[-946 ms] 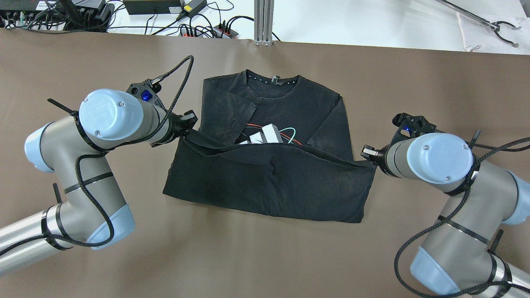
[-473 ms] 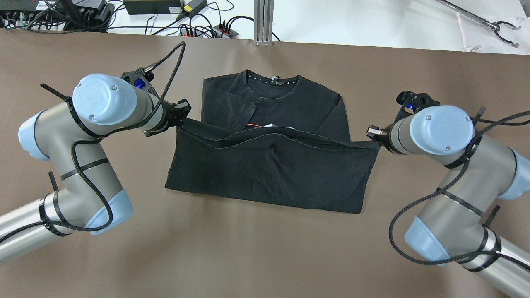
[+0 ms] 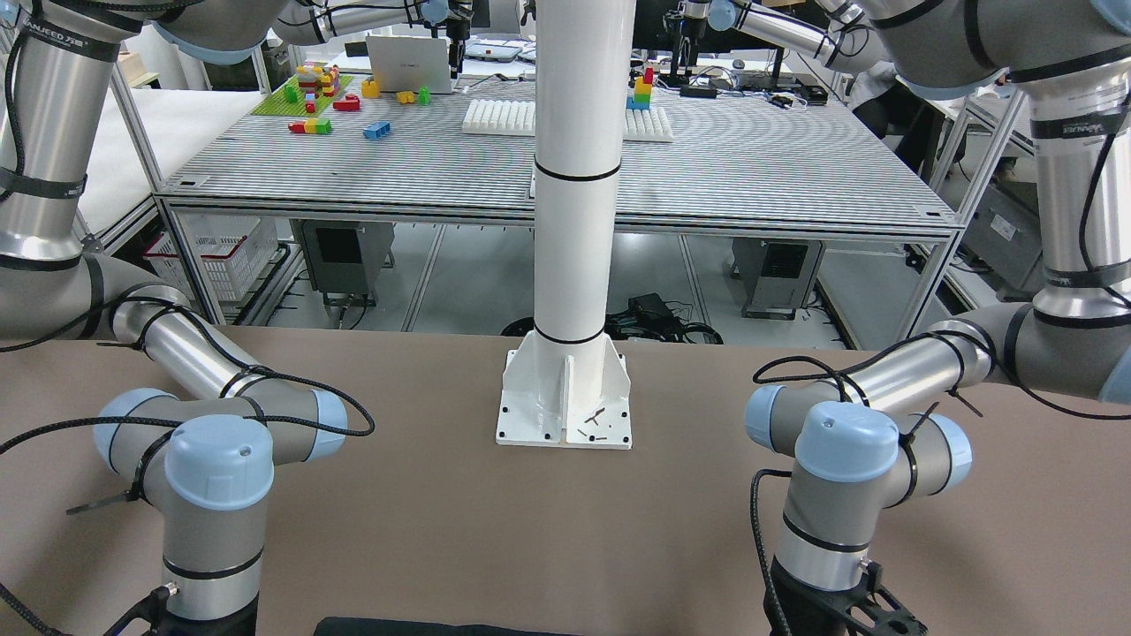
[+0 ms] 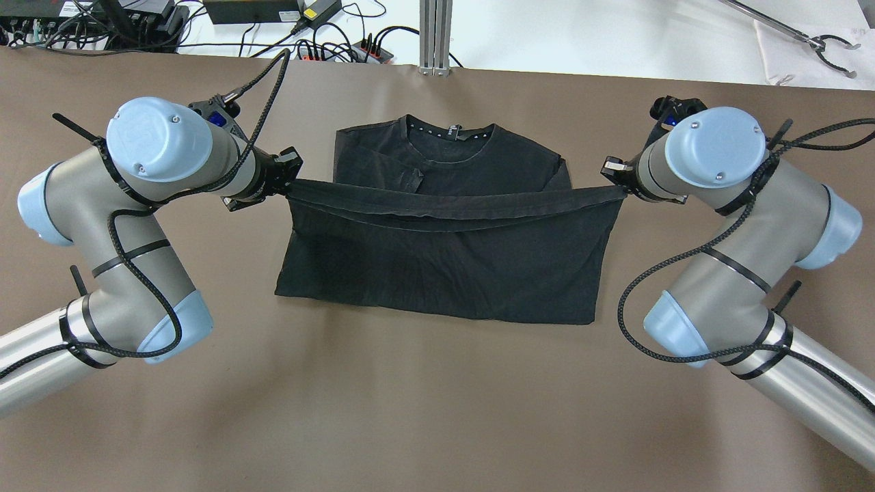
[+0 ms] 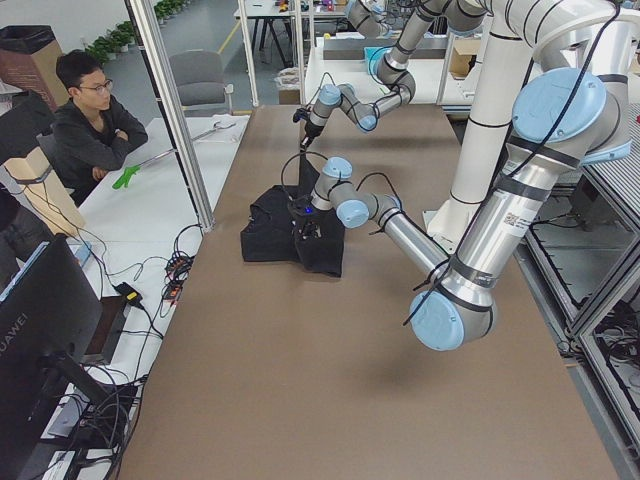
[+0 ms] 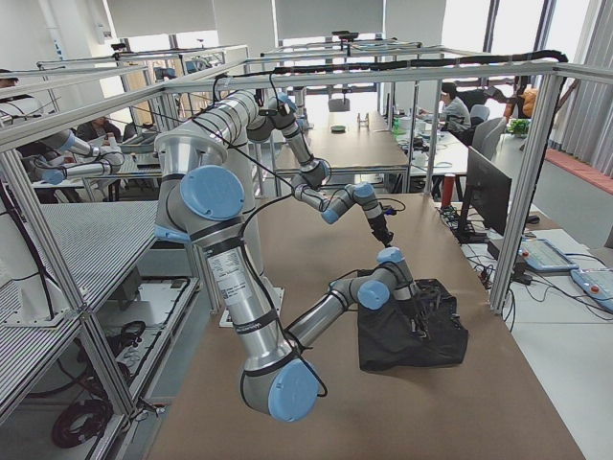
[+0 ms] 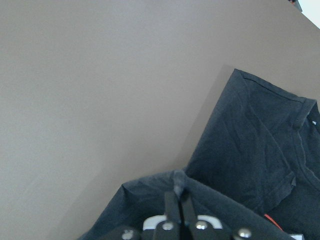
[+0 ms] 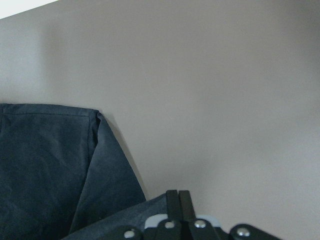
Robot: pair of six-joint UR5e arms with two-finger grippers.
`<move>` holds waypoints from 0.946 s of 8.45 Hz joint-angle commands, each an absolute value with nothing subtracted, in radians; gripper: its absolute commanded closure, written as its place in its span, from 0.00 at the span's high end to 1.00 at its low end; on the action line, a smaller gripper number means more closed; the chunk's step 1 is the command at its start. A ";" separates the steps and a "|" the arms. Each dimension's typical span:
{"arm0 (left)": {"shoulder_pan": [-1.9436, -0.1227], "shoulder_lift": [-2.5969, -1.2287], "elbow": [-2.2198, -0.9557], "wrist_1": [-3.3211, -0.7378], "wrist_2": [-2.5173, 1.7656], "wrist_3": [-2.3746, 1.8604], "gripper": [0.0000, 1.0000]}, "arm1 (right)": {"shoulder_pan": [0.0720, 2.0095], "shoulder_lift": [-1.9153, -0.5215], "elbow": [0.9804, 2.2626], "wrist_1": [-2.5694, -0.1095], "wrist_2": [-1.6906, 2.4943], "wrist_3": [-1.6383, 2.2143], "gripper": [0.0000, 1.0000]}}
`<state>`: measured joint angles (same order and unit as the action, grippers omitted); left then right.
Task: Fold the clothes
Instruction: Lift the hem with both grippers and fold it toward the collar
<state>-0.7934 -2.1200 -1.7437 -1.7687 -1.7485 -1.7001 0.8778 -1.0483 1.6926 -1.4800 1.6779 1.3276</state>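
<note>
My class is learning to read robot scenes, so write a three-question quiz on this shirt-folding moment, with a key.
1. True or false: the left gripper is shut on the black shirt.
2. The right gripper holds: A) a shirt corner, B) a cable, C) nothing.
3. Which shirt part lies flat beyond the stretched edge?
Key: 1 true; 2 A; 3 the collar.
</note>
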 commanded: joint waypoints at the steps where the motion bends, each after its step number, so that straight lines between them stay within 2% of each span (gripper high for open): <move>1: -0.798 -2.121 -1.676 -1.836 -1.747 -1.695 0.00 | 0.885 -0.941 1.490 -1.370 1.671 1.324 0.00; 5: -0.845 -2.256 -1.455 -1.936 -1.750 -1.684 0.00 | 0.905 -0.897 1.316 -1.245 1.631 1.328 0.00; 8: -0.871 -2.295 -1.324 -2.034 -1.750 -1.666 0.00 | 0.904 -0.893 1.309 -1.241 1.631 1.338 0.01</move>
<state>-0.8503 -2.2760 -1.4085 -1.9592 -1.7495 -1.6783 0.9041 -0.8961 1.3203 -1.2510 1.6335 1.3333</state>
